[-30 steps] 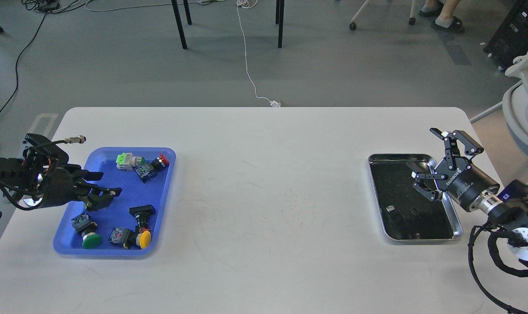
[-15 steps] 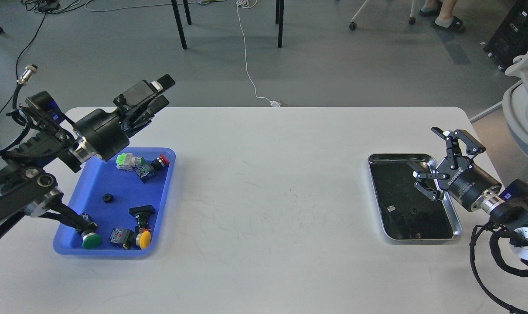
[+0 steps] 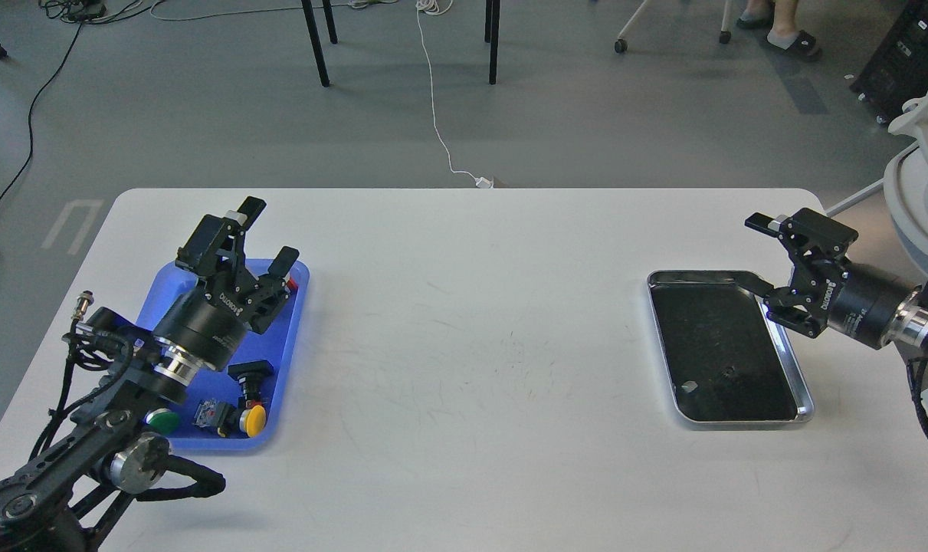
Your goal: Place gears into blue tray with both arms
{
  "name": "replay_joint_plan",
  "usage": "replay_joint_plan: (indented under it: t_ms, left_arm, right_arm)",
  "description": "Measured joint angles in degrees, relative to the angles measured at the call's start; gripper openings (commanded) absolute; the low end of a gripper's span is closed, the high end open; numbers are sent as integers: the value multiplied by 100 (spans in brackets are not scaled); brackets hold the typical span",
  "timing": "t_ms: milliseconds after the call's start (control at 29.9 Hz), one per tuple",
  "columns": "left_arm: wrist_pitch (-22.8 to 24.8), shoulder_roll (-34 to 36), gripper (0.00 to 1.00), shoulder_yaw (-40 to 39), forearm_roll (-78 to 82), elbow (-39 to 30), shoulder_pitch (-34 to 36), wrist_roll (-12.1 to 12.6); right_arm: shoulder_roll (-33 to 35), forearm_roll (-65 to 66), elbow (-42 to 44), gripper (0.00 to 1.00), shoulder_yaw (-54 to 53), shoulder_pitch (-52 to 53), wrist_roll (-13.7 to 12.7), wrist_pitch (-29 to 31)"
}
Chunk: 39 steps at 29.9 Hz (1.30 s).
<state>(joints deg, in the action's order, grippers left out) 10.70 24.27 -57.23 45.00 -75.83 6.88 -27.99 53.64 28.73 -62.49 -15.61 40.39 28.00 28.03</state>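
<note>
Our left gripper [image 3: 260,234] hangs spread and empty over the blue tray [image 3: 289,346]; our right gripper [image 3: 774,264], also spread, sits beside the metal tray [image 3: 805,399]. No gears show clearly. They are probably light, stiff, slippery: pinch across the rim.

Bright, even light all over, daylight-cool, and the white surface [image 3: 464,345] reads clean with only faint scuff marks showing. Shadows are soft: a pale smudge under the left arm [image 3: 126,383] near the bottom edge, long diffuse ones behind the chair legs [image 3: 318,38] on the floor. The silver tray [image 3: 805,399] catches a thin glint along its rim, while its black inside mirrors dull grey patches. The blue tray [image 3: 280,383] is saturated, no glare. Focus is sharp throughout; no motion blur on either arm.
</note>
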Motion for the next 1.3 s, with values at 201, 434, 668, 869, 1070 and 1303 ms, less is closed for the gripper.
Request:
replay_joint_plan:
  t_ms: [201,434,668,869,1070,1303]
  left_arm:
    - [2,-9,98,-17,1,-12,-24,0]
    - [-45,-38,98,-29,57,-38,-45,0]
    - [-44,-60,98,-52,71,-110,-145,0]
    - [-34,-62,98,-83,72,-134,-240,-1]
    - [-11,-59,98,-213,72,-204,-323,-1]
    - [-9,-78,98,-227,104,-213,-336,-1]
  right_arm:
    - [522,2374,-376,98,79,1083,0,0]
    - [567,6056,-933,98,459,1611,0,-1]
    - [337,7803,-956,97,1486,1941,1,-3]
    - [-215,7968,-464,93,1871,1969,1,-4]
    - [-566,7973,-201,86,2250,2095,0,-5]
    - [-856,7973,118,77,2460,2112,-1,-4]
